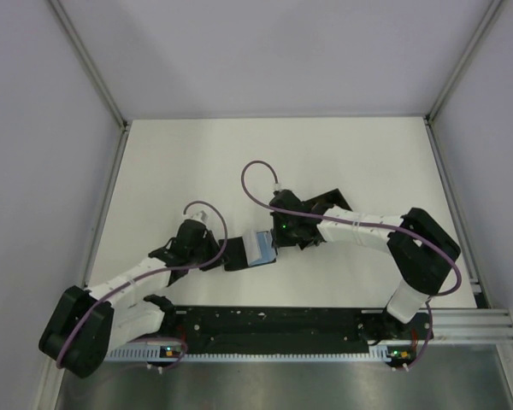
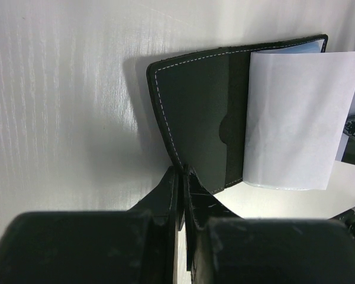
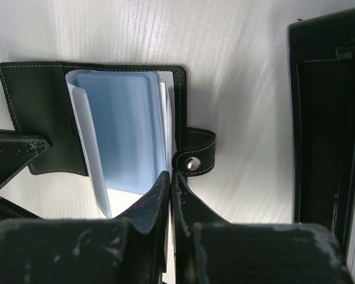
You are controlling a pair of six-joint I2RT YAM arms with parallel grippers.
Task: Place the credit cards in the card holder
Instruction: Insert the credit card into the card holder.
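Top view: card holder (image 1: pixel 258 248) partly covered at both ends by gripper fingers; black box (image 1: pixel 329 201) largely hidden under right arm (image 1: pixel 359 229).
Right wrist view: black box cut off at right edge.
Left wrist view: clear sleeves (image 2: pixel 302 118) clipped at right edge; holder's near corner lost between fingertips of left gripper (image 2: pixel 182 174). Sleeve contents not discernible.

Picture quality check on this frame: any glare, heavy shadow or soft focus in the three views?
Top external: even soft light, no hot spots on the table. Left wrist: streaky glare on the table, a dark shadow left of the card holder, the left gripper blurred near the lens. Right wrist: similar glare streaks, the right gripper likewise blurred, the black box very dark.
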